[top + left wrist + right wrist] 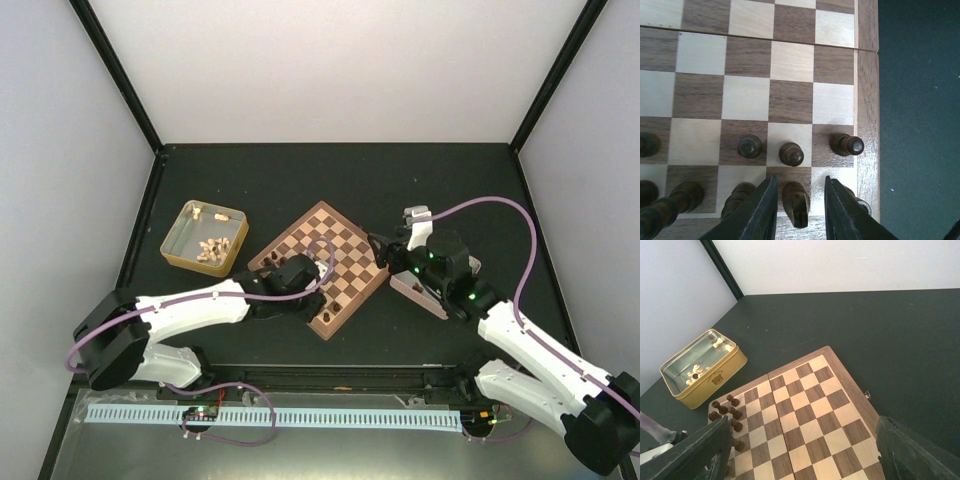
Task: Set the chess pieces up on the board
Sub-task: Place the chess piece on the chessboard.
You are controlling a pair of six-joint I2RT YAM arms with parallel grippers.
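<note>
The left tool (800,182) straddles one dark piece (796,205) in the board's (747,97) edge row, jaws slightly apart with thin gaps either side. Neighbouring chess pieces (791,154) run off-frame, half hidden. The right tool (804,440) gapes wide.

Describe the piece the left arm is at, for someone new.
Find the board and its right-hand rim in the left wrist view. On the bottom row, second square from that rim, stands a dark piece. Only it sits between the jaws of the left gripper.
</note>
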